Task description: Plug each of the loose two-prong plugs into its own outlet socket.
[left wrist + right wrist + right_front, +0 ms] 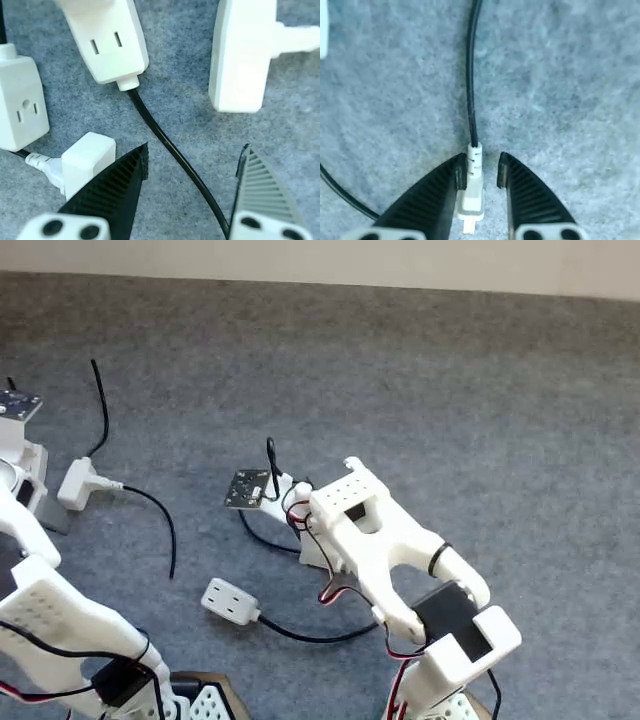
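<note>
Two arms work over a grey carpet (450, 390) in the high view. The right arm (370, 530) stretches toward the middle and bends low, a pose we judge suited to a pick from above. A white socket block (228, 601) on a black lead (310, 637) lies near it, and a white adapter (78, 483) rests well apart, close to the left arm (50, 615). From the left wrist, the left gripper (195, 155) hangs with its jaws spread wide, and nothing sits between them but a black cord (170, 145) crossing the carpet. Ahead of it lie a two-slot socket (107, 45), a three-hole socket (22, 100), a small white plug body (87, 160) just beside one finger, and another white block (240, 55). We think that open stance keeps it ready to steady a socket. From the right wrist, the right gripper (481, 165) straddles a loose plug (471, 192) lying flat on the carpet. One finger touches the plug and the other shows a slim gap, so the jaws are narrow but not yet pinching. Closing across the plug's narrow sides, in line with its cable (471, 75), should give a square hold.
</note>
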Tool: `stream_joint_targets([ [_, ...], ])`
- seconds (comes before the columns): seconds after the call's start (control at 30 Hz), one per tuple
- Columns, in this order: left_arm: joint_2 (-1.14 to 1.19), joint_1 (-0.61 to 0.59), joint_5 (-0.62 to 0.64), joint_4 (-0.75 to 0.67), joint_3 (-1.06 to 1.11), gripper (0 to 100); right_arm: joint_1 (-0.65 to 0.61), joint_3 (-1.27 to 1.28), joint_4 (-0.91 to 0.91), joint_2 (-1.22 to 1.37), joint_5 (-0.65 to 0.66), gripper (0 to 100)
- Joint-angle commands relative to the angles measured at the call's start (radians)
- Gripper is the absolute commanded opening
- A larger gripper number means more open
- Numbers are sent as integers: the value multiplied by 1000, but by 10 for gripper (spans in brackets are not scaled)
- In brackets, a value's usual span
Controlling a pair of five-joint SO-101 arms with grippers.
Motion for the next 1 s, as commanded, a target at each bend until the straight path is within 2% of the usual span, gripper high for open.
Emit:
stream_joint_targets([
  [0.0,-54,12,-8,11,-2,292,-10,-2,-13,-8,-12,83],
  [0.07,-54,16,-6,12,-2,292,-10,-4,-13,-8,-12,1],
  [0.2,-64,18,-3,12,-12,292,-10,-2,-15,2,-12,4],
  [0.43,-62,10,-3,14,-7,292,-15,-25,-70,197,-23,5],
  [0.53,-62,8,-5,14,-7,292,-15,-79,-62,174,-103,5],
  [0.7,-76,24,0,17,-28,292,-28,-229,111,-1,-226,5],
  [0.8,-131,54,0,140,-111,292,-44,-331,166,-176,-336,5],
  [0.9,-213,110,48,295,-206,292,-62,-394,139,-343,-468,5],
  [0.97,-275,145,71,333,-246,292,-64,-361,94,-440,-569,5],
])
